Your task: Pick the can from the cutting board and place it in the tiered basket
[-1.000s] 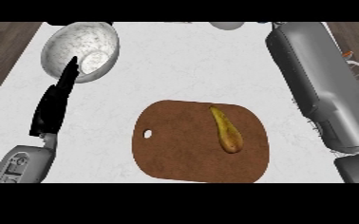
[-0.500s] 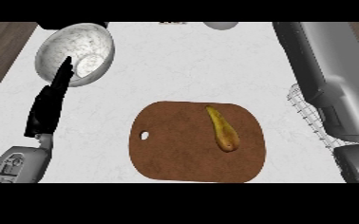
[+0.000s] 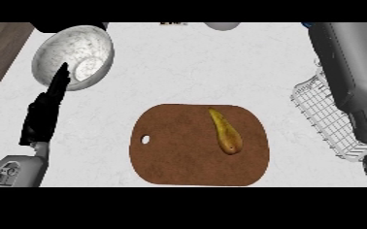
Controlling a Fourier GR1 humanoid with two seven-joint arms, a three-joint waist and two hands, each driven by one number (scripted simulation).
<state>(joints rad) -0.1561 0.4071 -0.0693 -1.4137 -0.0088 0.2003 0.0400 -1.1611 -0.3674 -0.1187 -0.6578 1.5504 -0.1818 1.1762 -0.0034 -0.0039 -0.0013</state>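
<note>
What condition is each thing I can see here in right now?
Left hand: open, fingers straight, holding nothing.
Bowl: upright, looks empty.
Cutting board: flat on the counter, carrying one object.
Yellow-brown object: lying on the board, untouched.
Wire basket: partly hidden by the right forearm; nothing visible inside.

The white stone bench (image 3: 186,68) carries faint grey marbling, and a dark brown wood-grain strip (image 3: 10,39) runs along its far left edge. The round white bowl (image 3: 75,56) is speckled grey inside. The oval wooden cutting board (image 3: 186,150) is plain reddish brown. The long tapered yellow item (image 3: 225,131) on it darkens to brown at its blunt end. The wire tiered basket (image 3: 326,119) is white. The left hand (image 3: 46,114) is black; the left forearm (image 3: 18,172) and right forearm (image 3: 347,63) are grey.
</note>
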